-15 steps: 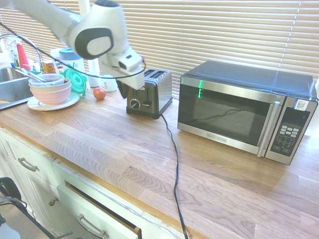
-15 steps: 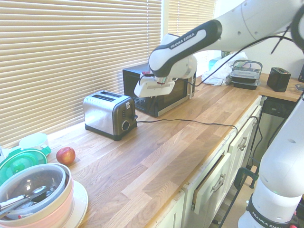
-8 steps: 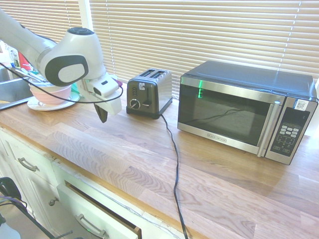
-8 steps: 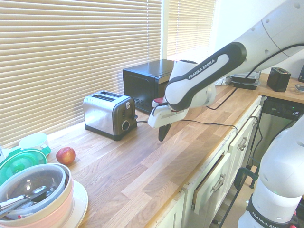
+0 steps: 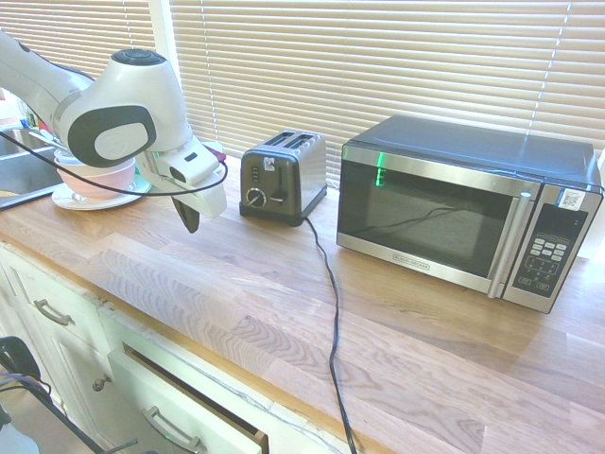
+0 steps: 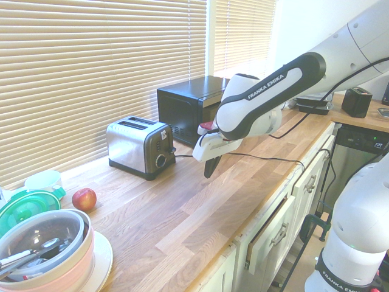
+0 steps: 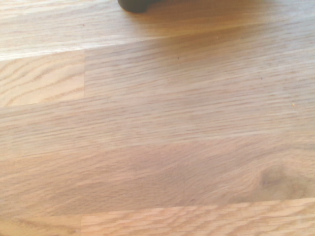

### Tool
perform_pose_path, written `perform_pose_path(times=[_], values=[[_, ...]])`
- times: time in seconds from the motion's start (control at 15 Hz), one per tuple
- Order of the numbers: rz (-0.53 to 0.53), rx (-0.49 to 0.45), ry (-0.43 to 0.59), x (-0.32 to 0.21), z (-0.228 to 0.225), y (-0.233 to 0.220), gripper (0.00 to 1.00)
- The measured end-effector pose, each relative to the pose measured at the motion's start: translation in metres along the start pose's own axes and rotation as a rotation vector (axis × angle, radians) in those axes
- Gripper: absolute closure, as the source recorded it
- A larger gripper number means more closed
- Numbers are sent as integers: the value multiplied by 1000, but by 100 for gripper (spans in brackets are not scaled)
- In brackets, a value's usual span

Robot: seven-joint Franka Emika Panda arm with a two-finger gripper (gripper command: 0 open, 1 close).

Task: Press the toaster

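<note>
- The toaster [image 5: 282, 177] stood on the wood counter [image 5: 284, 293], just left of the microwave [image 5: 463, 208] in the first outside view.
- The gripper [image 5: 191, 223] hung over bare counter, near the toaster's black front but not touching it. Its fingers were pinched together and held nothing.
- The press looked already done. The next move called for opening the gripper.
- Only the second outside view showed an apple [image 6: 84, 199].
- The wrist view showed just wood, and a dark blob [image 7: 135, 5] that was maybe the toaster's foot.
</note>
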State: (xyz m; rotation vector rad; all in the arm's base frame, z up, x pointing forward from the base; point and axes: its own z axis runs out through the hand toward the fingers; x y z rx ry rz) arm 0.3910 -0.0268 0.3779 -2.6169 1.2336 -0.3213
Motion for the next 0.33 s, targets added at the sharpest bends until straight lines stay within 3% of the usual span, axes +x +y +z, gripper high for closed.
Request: perform_pose_path(times=[0.33], values=[[-23,-6,-12,-8,6,-6,0]])
